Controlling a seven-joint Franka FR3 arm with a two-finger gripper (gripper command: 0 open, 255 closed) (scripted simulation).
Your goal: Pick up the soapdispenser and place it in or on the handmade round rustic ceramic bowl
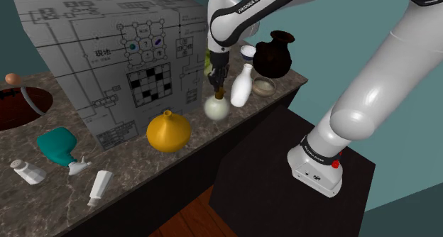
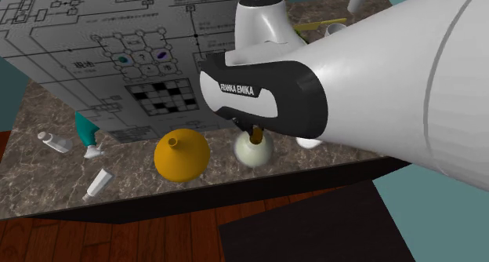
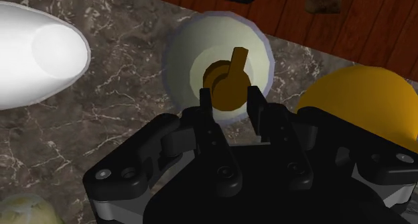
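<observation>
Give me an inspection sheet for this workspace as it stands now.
surface: dark marbled counter, with a brown sink at the shoulder view's left.
job's things: dispenser, pale and round with a brown pump, upright on the counter; bowl beyond it, by the black vase.
clutter: yellow vase, white vase, teal bottle, small white bottle, white tube, big printed box.
claw: claw is right over the dispenser's pump.
cables: nothing seen.
surroundings: wood floor, teal wall, black stand.
</observation>
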